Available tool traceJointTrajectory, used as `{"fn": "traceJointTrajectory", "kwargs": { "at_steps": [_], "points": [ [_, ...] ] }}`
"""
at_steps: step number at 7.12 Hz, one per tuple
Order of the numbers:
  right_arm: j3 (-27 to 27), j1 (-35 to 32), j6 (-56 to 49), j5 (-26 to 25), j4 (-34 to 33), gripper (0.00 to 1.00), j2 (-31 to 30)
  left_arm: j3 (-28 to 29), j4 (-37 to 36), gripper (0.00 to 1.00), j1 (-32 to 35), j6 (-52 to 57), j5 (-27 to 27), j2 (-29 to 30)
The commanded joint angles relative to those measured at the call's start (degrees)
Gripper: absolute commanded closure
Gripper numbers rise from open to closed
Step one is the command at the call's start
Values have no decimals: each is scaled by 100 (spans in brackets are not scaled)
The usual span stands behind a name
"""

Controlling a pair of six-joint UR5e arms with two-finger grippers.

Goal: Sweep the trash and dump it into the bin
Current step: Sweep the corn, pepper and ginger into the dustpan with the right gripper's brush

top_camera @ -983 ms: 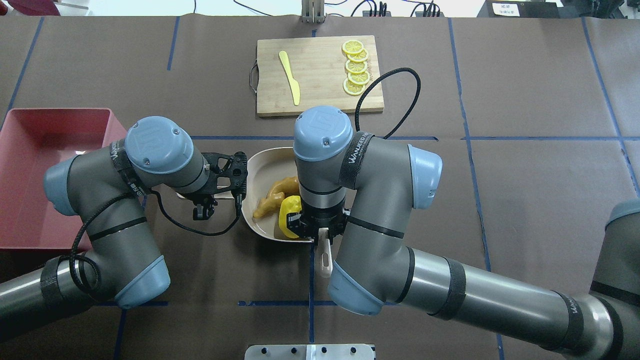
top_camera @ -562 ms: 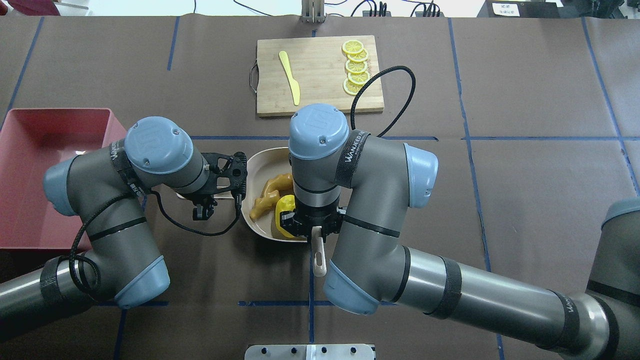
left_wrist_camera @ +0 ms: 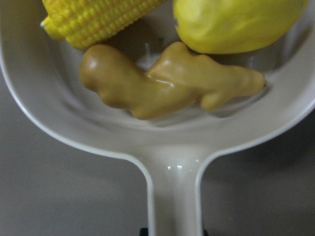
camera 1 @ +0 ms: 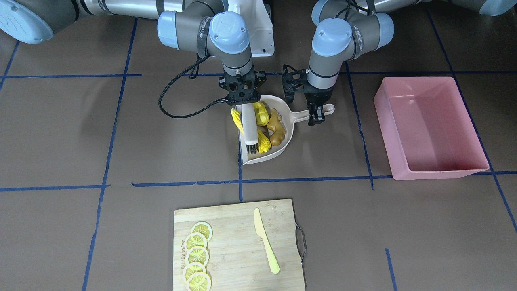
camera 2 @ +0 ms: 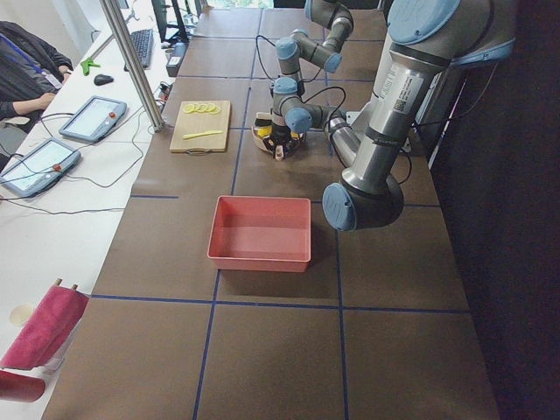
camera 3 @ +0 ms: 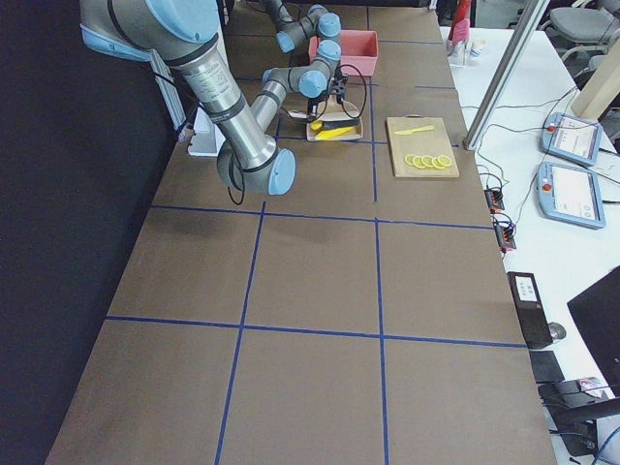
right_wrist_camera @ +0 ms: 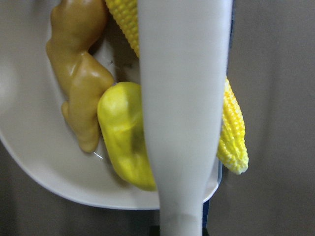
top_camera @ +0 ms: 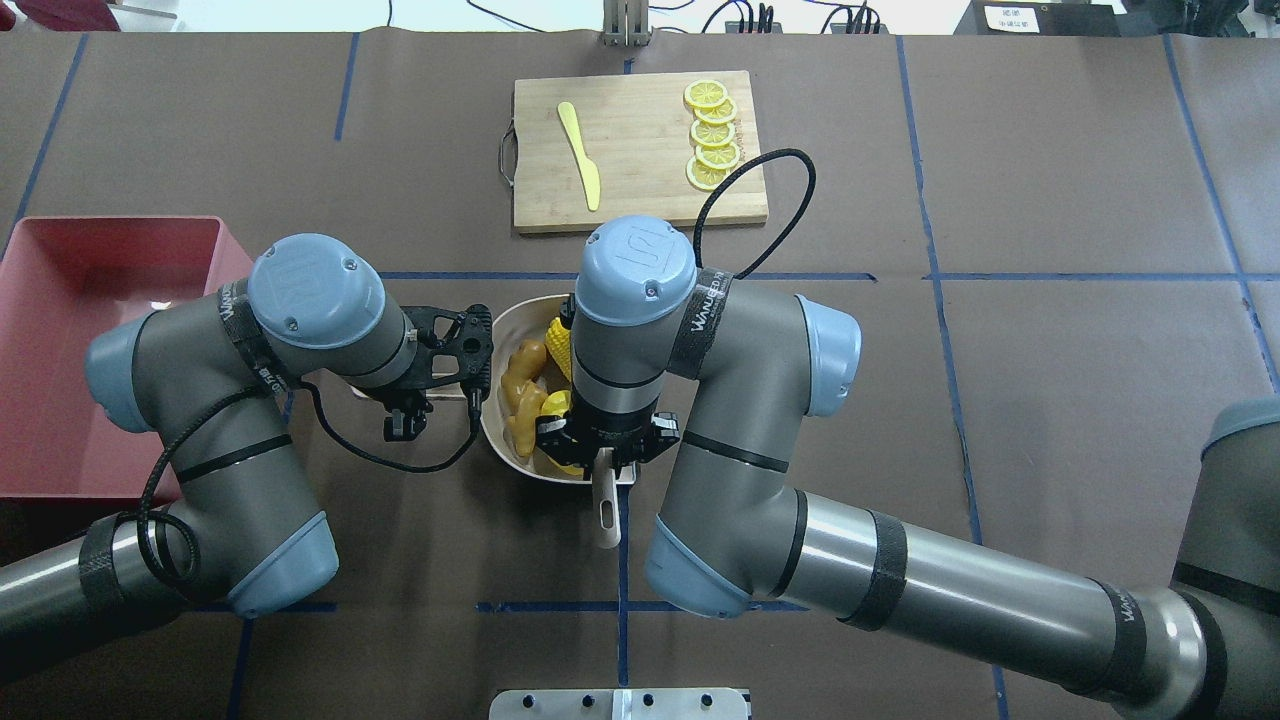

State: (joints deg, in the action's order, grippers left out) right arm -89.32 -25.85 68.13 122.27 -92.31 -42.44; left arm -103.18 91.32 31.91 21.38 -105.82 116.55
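**Corn nearly swept in; pan loaded, bin waiting**

Over the last second the right hand point(camera 1: 243, 101) has carried the brush point(camera 1: 249, 127) across the mouth of the dustpan point(camera 1: 266, 158) towards the pan's handle side. The corn point(camera 1: 263, 143), hidden from the overhead view a second ago, now shows inside the pan. The ginger point(camera 1: 276, 127) has been shoved closer to the back wall, and the potato point(camera 1: 261, 113) sits between the two. That looks like nearly the end of the sweeping; the corn has still to go fully in before dumping.

The right hand is clamped on the brush handle. The left hand point(camera 1: 317, 116) is closed on the dustpan's handle, steadying the pan flat on the bench point(camera 1: 121, 133).

All three pieces are in the pan, though the right wrist view shows one corn tip overhanging the open lip, so it may roll out if the pan tips forward. The pink bin point(camera 1: 440, 173) stands well apart on the robot's left and has nothing in it.
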Motion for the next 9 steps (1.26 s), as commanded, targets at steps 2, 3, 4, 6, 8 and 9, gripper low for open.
{"fn": "traceJointTrajectory", "kwargs": {
  "at_steps": [2,3,4,6,8,9],
  "points": [
    [11,1,16,95,169,100,-1,0,17,100,9,7,-26,-9],
    [11,-8,16,130,178,100,-1,9,70,100,9,7,-26,-27],
    [11,-8,16,139,178,100,-1,17,96,100,0,16,-44,-27],
    [2,-8,7,157,178,100,-10,96,620,100,9,25,-44,-62],
    [2,-17,7,183,169,100,-10,158,1036,100,-9,25,-61,-176],
    [-7,-26,7,253,169,100,-10,167,1037,100,0,25,-114,-185]
  ]
}}
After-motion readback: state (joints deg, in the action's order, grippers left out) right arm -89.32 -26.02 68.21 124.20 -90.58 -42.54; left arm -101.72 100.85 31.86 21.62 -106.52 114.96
